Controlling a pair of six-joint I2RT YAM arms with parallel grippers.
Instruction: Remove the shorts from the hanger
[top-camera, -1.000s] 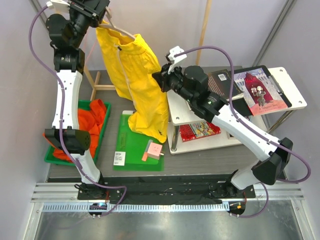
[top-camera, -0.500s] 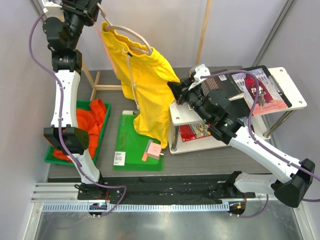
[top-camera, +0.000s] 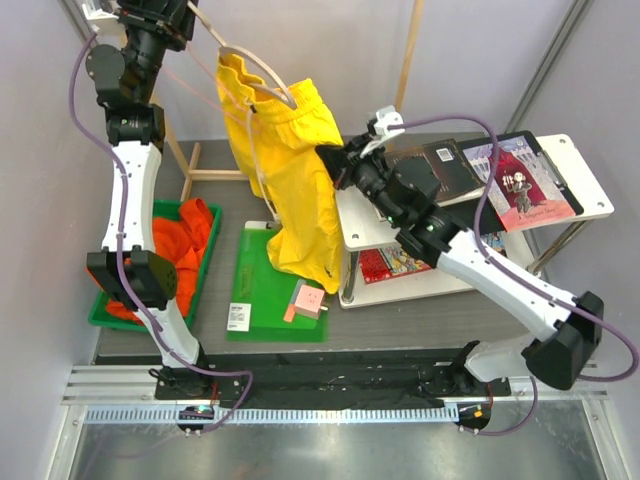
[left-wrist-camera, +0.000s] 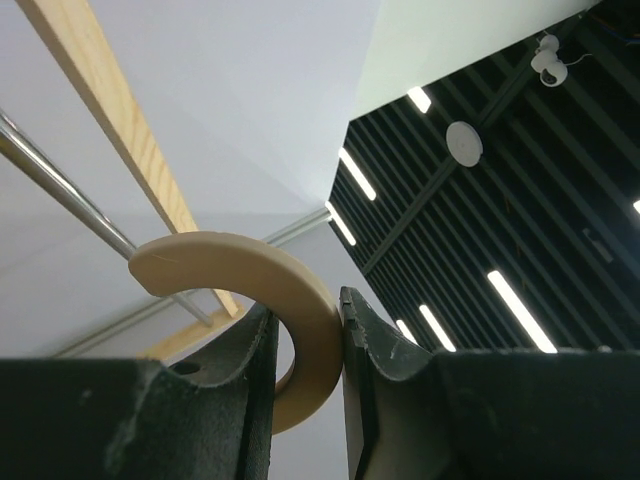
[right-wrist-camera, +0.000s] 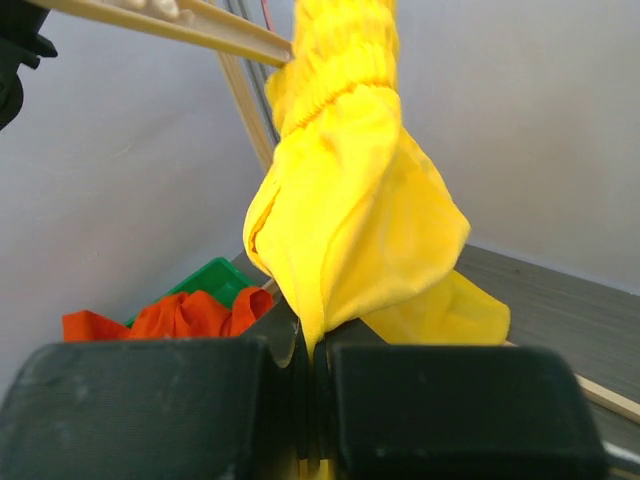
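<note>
From where I stand, no writing can be read. The white label on the green board, near the desk's front edge, carries print too small to make out. On the white shelf at the right edge, the illustrated book, the dark book and the red book underneath show no legible lettering.

bin left, shelf right, yellow shorts between
</note>
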